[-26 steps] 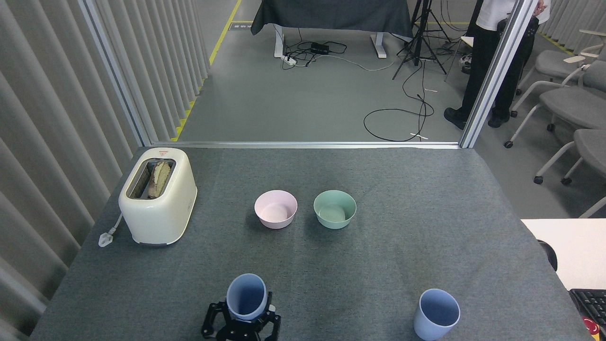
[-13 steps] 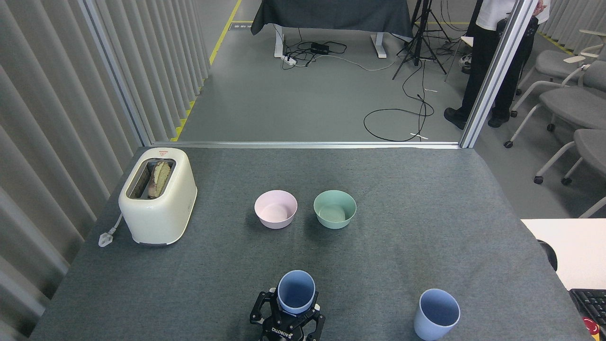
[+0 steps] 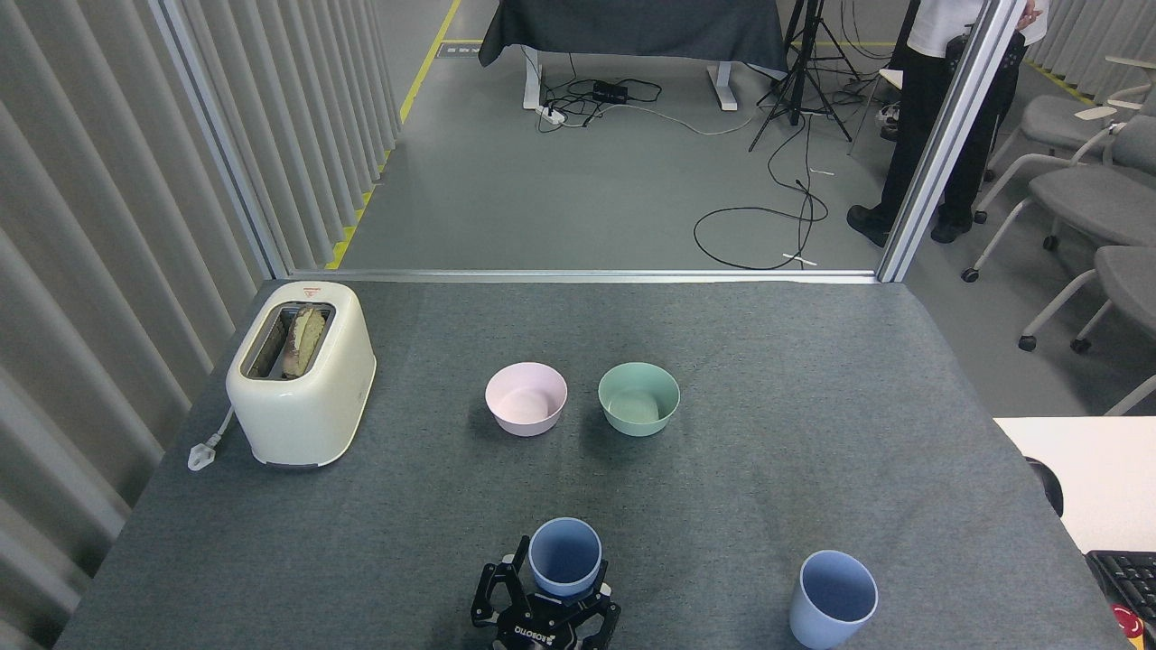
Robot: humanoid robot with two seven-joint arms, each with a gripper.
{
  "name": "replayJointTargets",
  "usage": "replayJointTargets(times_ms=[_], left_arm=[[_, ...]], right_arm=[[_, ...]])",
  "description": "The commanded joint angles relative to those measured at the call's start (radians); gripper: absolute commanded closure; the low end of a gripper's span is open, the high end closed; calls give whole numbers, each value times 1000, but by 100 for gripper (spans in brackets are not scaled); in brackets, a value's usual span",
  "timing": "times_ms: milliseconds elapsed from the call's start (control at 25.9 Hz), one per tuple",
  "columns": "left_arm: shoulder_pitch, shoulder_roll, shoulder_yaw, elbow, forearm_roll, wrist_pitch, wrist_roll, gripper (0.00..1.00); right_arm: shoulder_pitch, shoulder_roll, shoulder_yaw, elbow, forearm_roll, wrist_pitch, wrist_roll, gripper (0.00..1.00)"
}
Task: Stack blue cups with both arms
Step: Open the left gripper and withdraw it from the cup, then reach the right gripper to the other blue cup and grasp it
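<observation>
One blue cup (image 3: pixel 565 555) stands upright near the table's front edge at the centre, its mouth facing up. My left gripper (image 3: pixel 561 585), black with white ROBOTIQ lettering, is open around the cup's lower part, with a finger on either side. The other blue cup (image 3: pixel 833 600) stands upright on the grey table (image 3: pixel 813 406) at the front right, a good way to the right of the first cup, with nothing touching it. My right gripper is out of view.
A pink bowl (image 3: pixel 526 398) and a green bowl (image 3: pixel 638 398) sit side by side mid-table. A cream toaster (image 3: pixel 301 372) with bread in it stands at the left. A white desk with a keyboard (image 3: pixel 1124 573) adjoins the right edge. A person (image 3: pixel 939 108) stands beyond the table.
My left gripper carried its blue cup from the front left to the front centre. The right cup has not moved.
</observation>
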Motion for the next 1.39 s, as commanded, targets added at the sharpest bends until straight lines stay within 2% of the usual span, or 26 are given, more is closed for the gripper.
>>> replayJointTargets(times_ms=[0, 386, 502, 734, 811, 965, 1081, 1351], left_arm=[[56, 4, 7, -73, 2, 3, 2, 0], [377, 122, 33, -420, -2, 6, 14, 0], [470, 169, 93, -464, -2, 14, 19, 0], [653, 211, 234, -570, -2, 9, 19, 0], [678, 215, 257, -579, -1, 9, 19, 0], [685, 226, 257, -578, 2, 12, 22, 0], [684, 228, 257, -578, 2, 14, 22, 0], [681, 226, 260, -578, 2, 14, 22, 0]], right_arm=[[-2, 0, 1, 1, 1, -1, -1, 0], [-17, -14, 4, 22, 10, -1, 6, 0], [-21, -11, 6, 25, 10, 0, 11, 0], [-126, -14, 10, 83, 12, 0, 74, 0], [-170, -18, 12, 100, 13, 0, 109, 0], [-206, -38, 16, 100, 33, -4, 195, 0], [-222, -58, 16, 103, 62, -7, 195, 0], [-224, -58, 16, 103, 62, -7, 195, 0]])
